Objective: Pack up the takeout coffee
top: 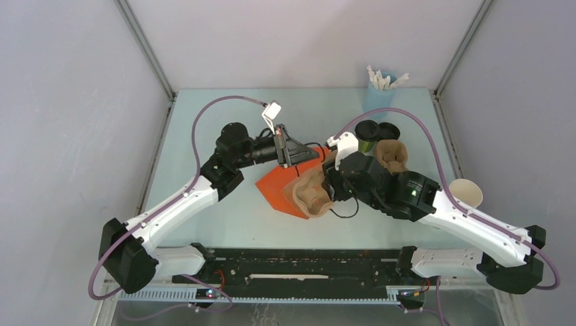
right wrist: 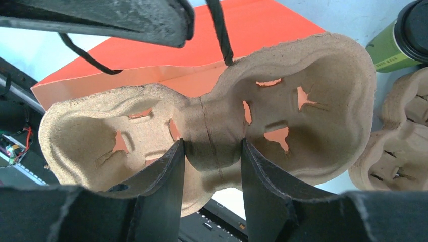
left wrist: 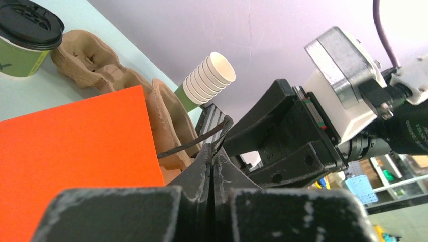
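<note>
The takeout coffee (top: 367,136) stands right of centre in the top view, just beside a spare carrier (top: 392,155). Nearer the middle, a pulp carrier (right wrist: 303,96) is clamped at its narrow waist by the partly spread right gripper (right wrist: 212,151), against the orange bag (top: 275,191). In the left wrist view the left gripper (left wrist: 213,156) is seen pinched tight on the bag's black handle (left wrist: 192,144).

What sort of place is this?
Likely a robot test cell: plain grey walls around a table with two arms bolted on, plus a lidded coffee cup, pulp cup carrier and orange bag.
</note>
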{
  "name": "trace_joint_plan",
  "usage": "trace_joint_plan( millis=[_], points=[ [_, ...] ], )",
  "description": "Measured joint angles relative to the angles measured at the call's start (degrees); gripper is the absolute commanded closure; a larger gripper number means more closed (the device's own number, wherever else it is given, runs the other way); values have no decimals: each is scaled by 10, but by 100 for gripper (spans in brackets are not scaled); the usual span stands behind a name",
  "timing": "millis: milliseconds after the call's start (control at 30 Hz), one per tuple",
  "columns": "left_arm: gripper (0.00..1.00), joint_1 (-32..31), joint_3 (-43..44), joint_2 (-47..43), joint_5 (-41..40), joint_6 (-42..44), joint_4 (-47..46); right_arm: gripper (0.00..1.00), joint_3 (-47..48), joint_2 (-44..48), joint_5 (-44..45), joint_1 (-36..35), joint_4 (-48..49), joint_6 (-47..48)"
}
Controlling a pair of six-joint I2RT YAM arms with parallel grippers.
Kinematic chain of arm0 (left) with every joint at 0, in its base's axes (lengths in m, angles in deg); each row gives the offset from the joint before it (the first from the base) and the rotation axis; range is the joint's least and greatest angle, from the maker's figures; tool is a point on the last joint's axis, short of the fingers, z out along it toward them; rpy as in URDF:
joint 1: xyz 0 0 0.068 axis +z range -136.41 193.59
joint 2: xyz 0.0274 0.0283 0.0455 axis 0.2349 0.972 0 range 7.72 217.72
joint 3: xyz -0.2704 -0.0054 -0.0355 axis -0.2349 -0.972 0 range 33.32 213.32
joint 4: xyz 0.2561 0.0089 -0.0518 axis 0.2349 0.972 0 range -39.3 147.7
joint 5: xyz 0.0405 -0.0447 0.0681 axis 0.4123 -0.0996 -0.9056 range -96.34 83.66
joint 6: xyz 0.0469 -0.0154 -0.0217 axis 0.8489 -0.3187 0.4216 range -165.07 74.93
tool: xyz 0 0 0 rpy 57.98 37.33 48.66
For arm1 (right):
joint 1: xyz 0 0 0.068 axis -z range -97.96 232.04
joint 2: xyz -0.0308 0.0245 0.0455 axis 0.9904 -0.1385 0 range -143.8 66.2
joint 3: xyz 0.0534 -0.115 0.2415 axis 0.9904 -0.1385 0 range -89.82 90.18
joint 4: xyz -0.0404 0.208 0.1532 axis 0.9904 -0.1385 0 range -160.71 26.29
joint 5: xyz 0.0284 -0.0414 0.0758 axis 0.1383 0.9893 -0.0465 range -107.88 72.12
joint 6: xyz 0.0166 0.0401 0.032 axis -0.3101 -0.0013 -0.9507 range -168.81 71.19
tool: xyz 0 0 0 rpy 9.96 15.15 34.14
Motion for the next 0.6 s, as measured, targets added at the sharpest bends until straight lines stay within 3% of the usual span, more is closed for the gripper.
trace_joint_plan(
  millis=[200,400,600],
  points=[
    [100,-2,-5,0,-4,-43,-19,68,-2,7,-34,-4,9,-7],
    [100,-3,-17,0,3,-63,-48,68,-26,49,-124,16,41,-12],
    [100,-3,-29,-3,45,-85,-94,68,-44,88,-262,97,53,3]
  ],
)
